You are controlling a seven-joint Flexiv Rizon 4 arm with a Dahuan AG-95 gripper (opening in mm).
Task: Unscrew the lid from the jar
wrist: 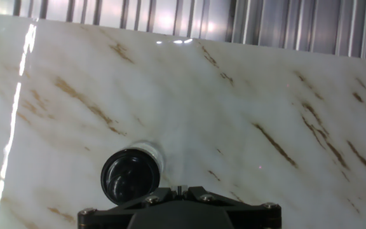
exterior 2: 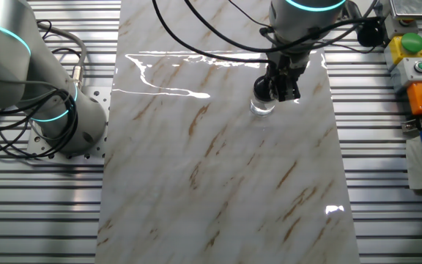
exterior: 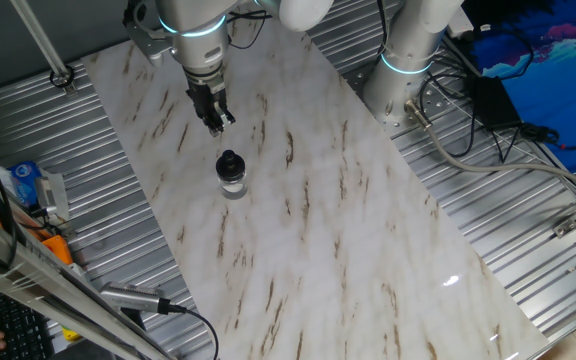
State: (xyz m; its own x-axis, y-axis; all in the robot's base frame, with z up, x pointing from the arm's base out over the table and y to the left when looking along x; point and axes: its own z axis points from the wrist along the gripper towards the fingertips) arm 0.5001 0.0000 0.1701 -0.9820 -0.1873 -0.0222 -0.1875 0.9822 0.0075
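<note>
The jar (exterior: 232, 183) is small clear glass and stands upright on the marble board (exterior: 298, 220). The black lid (exterior: 229, 162) sits on top of it. My gripper (exterior: 218, 122) hangs above the board just behind the jar, not touching it, with its fingers together and nothing between them. In the other fixed view the gripper (exterior 2: 282, 89) covers part of the jar (exterior 2: 261, 108). In the hand view the lid (wrist: 129, 177) is seen from above, left of the gripper (wrist: 182, 189), with glass (wrist: 154, 152) showing at its rim.
A second arm's base (exterior: 408, 55) stands at the board's far right edge, also seen in the other fixed view (exterior 2: 57, 110), with cables (exterior: 468, 130) around it. Ribbed metal tabletop (exterior: 88, 140) surrounds the board. A button box (exterior 2: 410, 51) and a blue carton (exterior: 26, 180) lie off the board.
</note>
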